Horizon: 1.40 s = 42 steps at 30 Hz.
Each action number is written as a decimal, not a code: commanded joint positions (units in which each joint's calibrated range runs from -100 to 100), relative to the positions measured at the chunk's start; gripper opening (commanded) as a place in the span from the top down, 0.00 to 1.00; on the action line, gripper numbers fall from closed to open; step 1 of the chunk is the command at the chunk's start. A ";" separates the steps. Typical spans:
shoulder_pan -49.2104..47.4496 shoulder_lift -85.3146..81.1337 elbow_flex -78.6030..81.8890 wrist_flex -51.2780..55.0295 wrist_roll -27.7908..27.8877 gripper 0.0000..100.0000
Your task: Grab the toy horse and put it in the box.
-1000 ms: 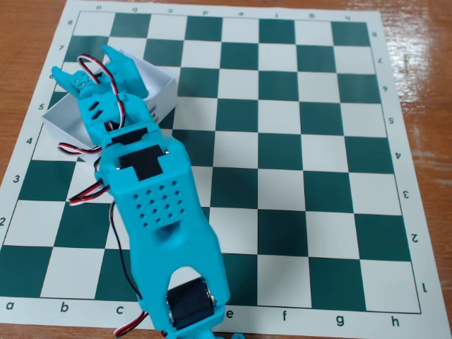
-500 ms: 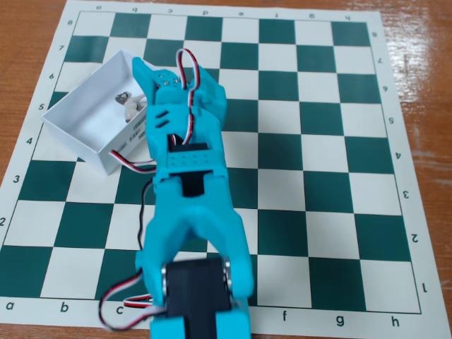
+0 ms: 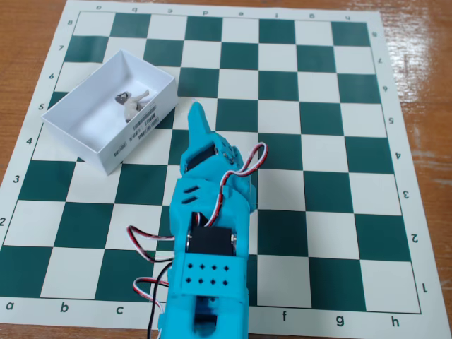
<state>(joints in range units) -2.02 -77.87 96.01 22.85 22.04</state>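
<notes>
The toy horse [image 3: 131,104], tiny and pale grey-beige, lies on its side inside the white box [image 3: 70,134] at the left of the chessboard. The box's long side with black printed text faces my arm. My blue gripper [image 3: 197,113] is just to the right of the box's near right corner, above the board and apart from the horse. Its fingers look closed together into one point, with nothing between them.
A green-and-white chessboard mat [image 3: 318,141] covers a wooden table [image 3: 424,42]. My blue arm with red, white and black wires [image 3: 145,244] reaches in from the bottom edge across the board's middle columns.
</notes>
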 commanded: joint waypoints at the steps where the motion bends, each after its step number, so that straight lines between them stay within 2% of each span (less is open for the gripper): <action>1: 0.59 -7.26 1.90 6.96 -2.67 0.67; 7: -0.84 -15.58 3.99 21.00 -5.46 0.67; 14: -1.77 -21.69 3.99 36.03 -5.90 0.67; 19: -1.84 -21.69 3.99 41.26 -5.90 0.67; 42: -3.13 -21.69 3.99 41.76 -5.56 0.67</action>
<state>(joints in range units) -4.63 -99.06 99.64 64.36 16.37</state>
